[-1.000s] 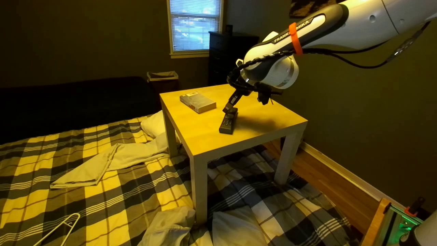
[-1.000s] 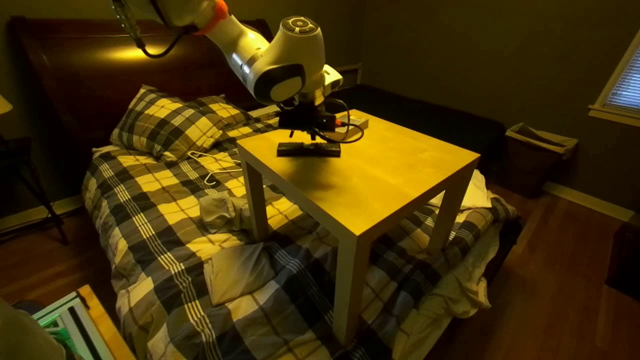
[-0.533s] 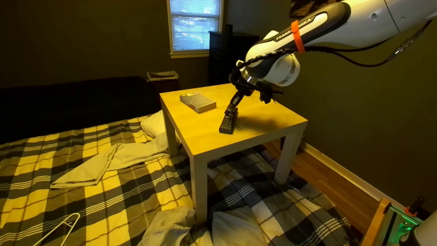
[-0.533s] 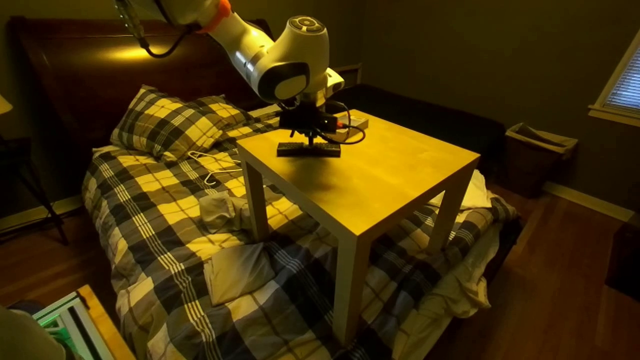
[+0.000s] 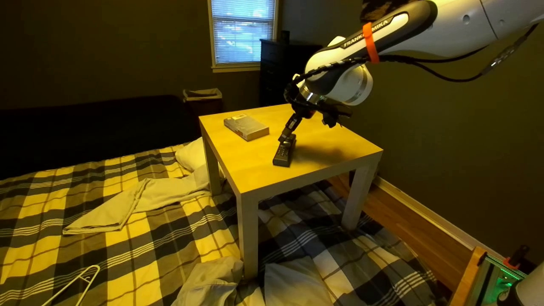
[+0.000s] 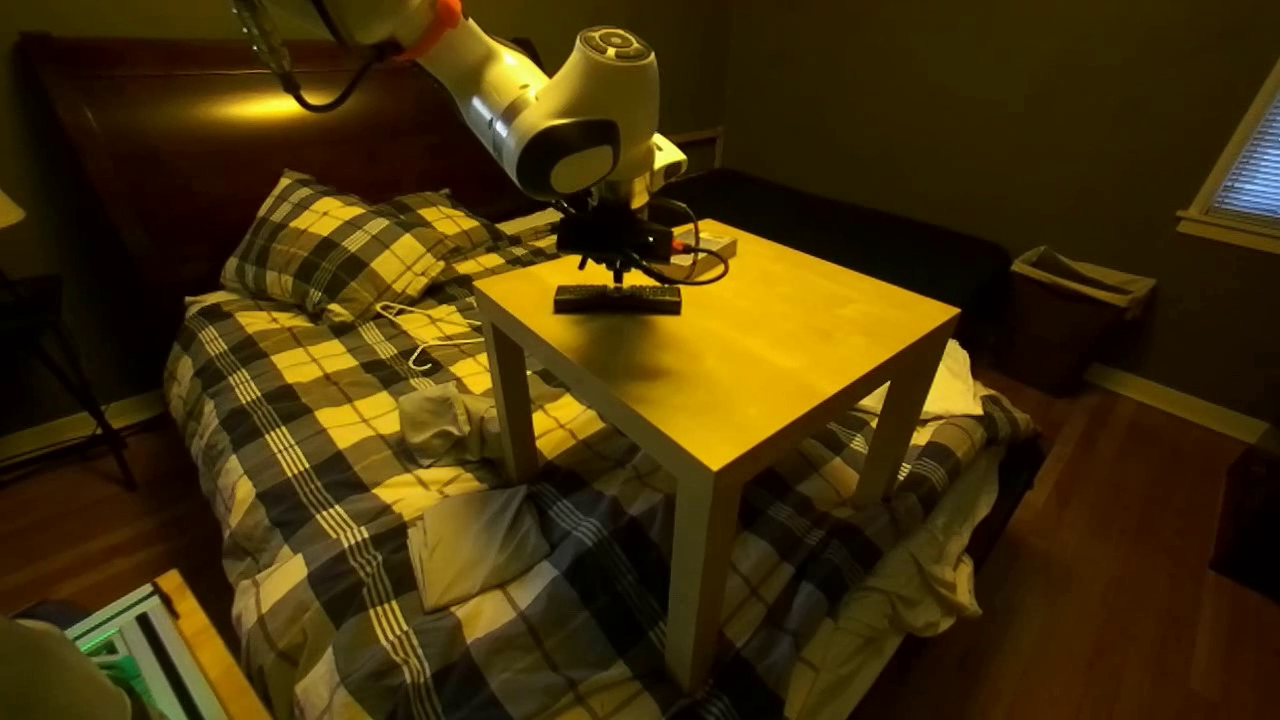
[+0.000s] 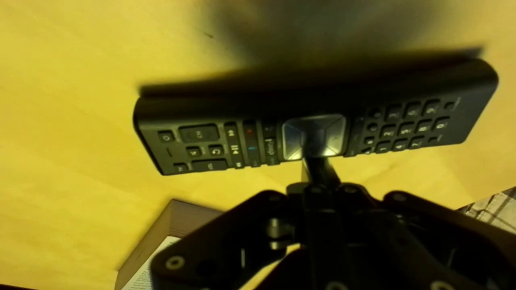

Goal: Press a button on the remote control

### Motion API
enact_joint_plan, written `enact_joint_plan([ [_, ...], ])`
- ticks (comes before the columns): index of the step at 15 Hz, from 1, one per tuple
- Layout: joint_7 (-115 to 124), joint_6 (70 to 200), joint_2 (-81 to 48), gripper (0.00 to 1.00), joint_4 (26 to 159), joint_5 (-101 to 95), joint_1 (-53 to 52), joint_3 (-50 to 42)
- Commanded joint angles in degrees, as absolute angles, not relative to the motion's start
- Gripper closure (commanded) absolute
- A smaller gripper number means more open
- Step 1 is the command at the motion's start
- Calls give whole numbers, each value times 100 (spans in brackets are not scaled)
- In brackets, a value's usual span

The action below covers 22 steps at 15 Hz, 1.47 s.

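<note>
- Remote control [image 5: 284, 153] lies flat on the wooden table [image 5: 255, 159], to the right of the pale flat box [image 5: 246, 126] and nearer in an exterior view.
- My gripper [image 7: 315, 160]: fingers [image 7: 324, 171] pressed together into one narrow tip, nothing pinched that I can see. Right shape for a poke.
- Wrist view: tip at the near edge of the shiny square pad [image 7: 293, 139], number keys [image 7: 405, 129] to the right, playback keys [image 7: 234, 149] to the left.
- Contact: cannot tell whether the tip touches the pad or hangs just above it.
- Step in hand, by my reading: the press itself; whether any key is down doesn't show.
- Advice to self: settle on the pad or one clear key, get the tip over its middle, then a short, slow push straight down and a straight lift.
- Risk: in an exterior view the fingers [image 5: 291, 125] lean. A slanted push would likely skate the remote over that top, or catch two keys in the crowded rows.
</note>
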<state>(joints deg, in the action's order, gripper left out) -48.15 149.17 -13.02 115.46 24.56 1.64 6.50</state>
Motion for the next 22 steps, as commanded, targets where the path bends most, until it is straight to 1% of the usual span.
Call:
enact_joint_plan([
  [1,-4786,14856,-1319,100,11520,2506,282,755],
  [22,-4827,15146,-1398,100,11595,2650,326,836],
])
